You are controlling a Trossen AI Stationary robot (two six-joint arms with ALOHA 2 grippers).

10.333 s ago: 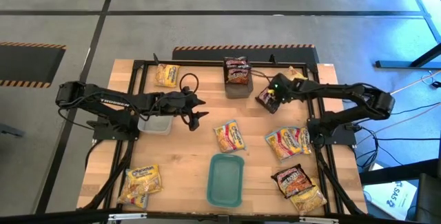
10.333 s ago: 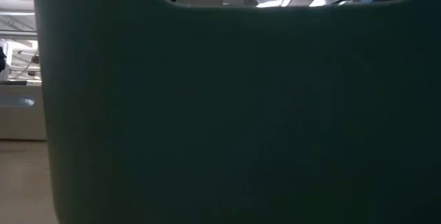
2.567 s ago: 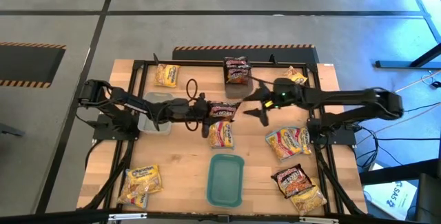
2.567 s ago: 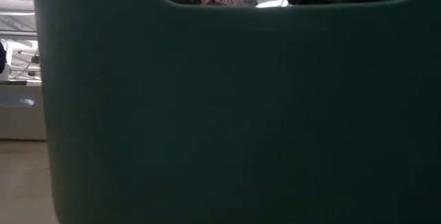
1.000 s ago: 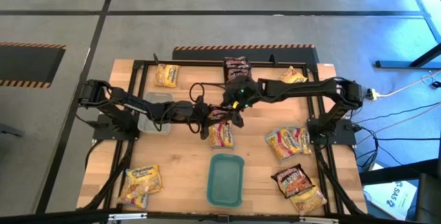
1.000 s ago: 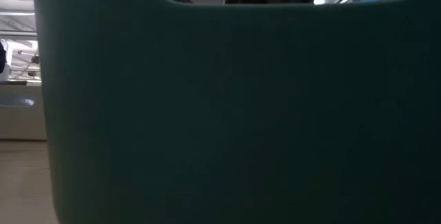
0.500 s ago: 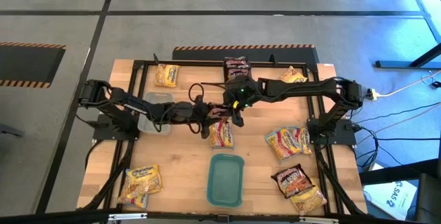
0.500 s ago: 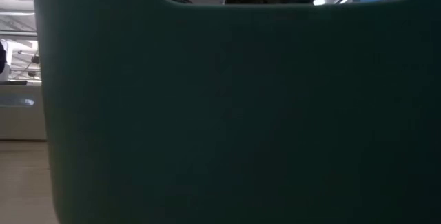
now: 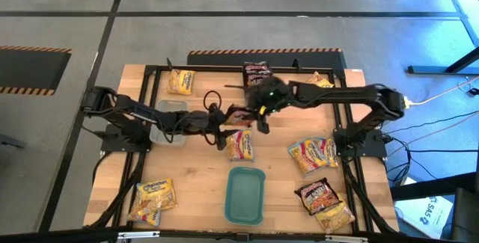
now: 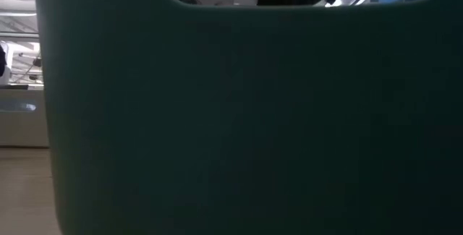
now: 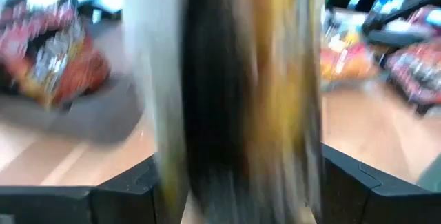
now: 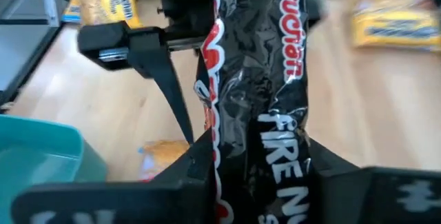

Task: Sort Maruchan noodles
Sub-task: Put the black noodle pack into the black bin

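A dark Maruchan noodle packet (image 12: 265, 79) hangs above the table's middle, with my right gripper (image 12: 262, 176) shut on it. In the high view the packet (image 9: 238, 114) lies between the two grippers. My left gripper (image 9: 222, 125) faces it from the table's left and is open. One finger (image 12: 165, 93) stands clear of the packet, which shows only as a blur (image 11: 241, 93) in the left wrist view. A yellow-red packet (image 9: 241, 144) lies flat on the table below. My right gripper pinches the dark packet between its two fingers at one narrow end (image 12: 265, 151). It comes from the table's right, slanting down. The packet is lifted clear of the table, and its free end reaches toward my left gripper.
A teal tray (image 9: 245, 194) lies at the near middle and its wall (image 10: 239, 119) fills the low view. A dark grey tub (image 9: 257, 78) with dark packets stands at the back and another tub (image 9: 168, 123) at the left. Loose packets (image 9: 180, 81) (image 9: 153, 196) (image 9: 313, 155) (image 9: 317, 194) lie around.
My right gripper has risen well up and reached across toward the table's middle with the dark packet. The packet stays clear of the table.
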